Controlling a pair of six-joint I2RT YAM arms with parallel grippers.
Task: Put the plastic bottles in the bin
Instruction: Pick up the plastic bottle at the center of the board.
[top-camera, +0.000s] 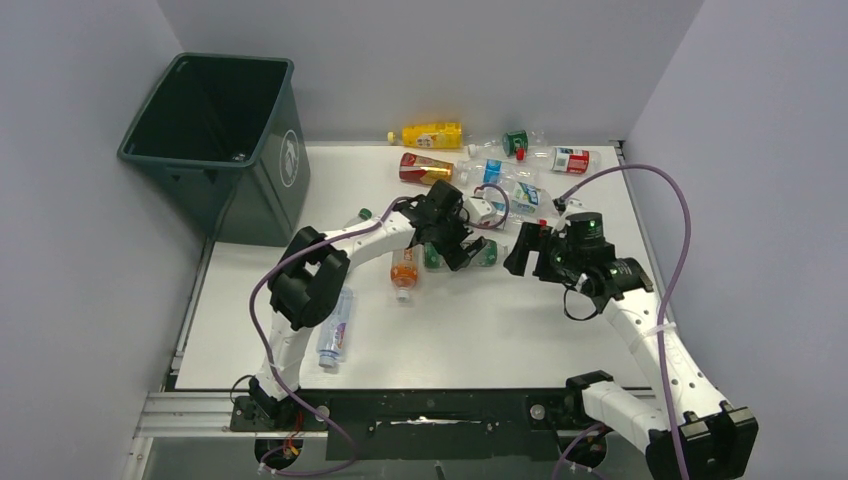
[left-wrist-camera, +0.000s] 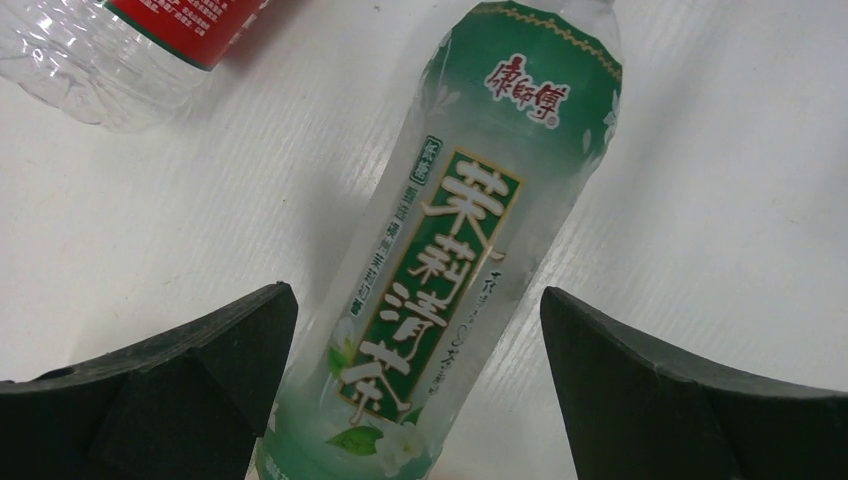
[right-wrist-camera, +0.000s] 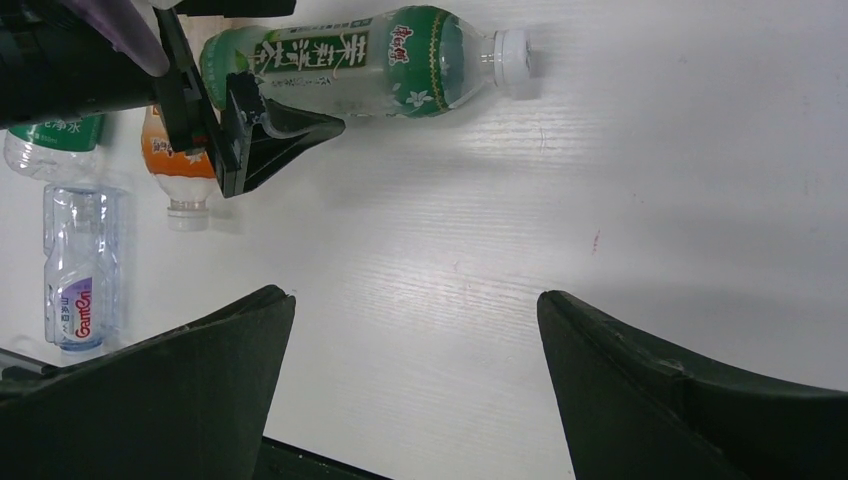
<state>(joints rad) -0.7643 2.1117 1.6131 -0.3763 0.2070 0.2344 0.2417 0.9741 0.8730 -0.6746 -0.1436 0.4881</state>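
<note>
Lying on its side on the white table (top-camera: 480, 330), the green-labelled bottle (left-wrist-camera: 470, 250) sits near the middle of the surface, its white cap pointing away from the left arm. The left gripper (left-wrist-camera: 415, 293) is right over it with its two dark fingers spread wide, one on each side of the bottle's body. A gap shows at the right finger, and the left finger is very close to the plastic. A red-labelled clear bottle (left-wrist-camera: 150, 30) lies just beyond, apart from the green one. The right gripper (right-wrist-camera: 415, 296) is also spread open, holding nothing, above bare table a little to the right of the green-labelled bottle. An orange bottle (top-camera: 404, 270) lies just to the left of the left gripper, and a blue-labelled clear bottle (top-camera: 335, 330) lies nearer the arm bases, beside the left arm. More bottles are scattered along the far edge, among them a yellow bottle (top-camera: 432, 134), along with a red-gold can (top-camera: 425, 168). The dark green bin (top-camera: 250, 195) stands open at the far left corner, well apart from both grippers.
</note>
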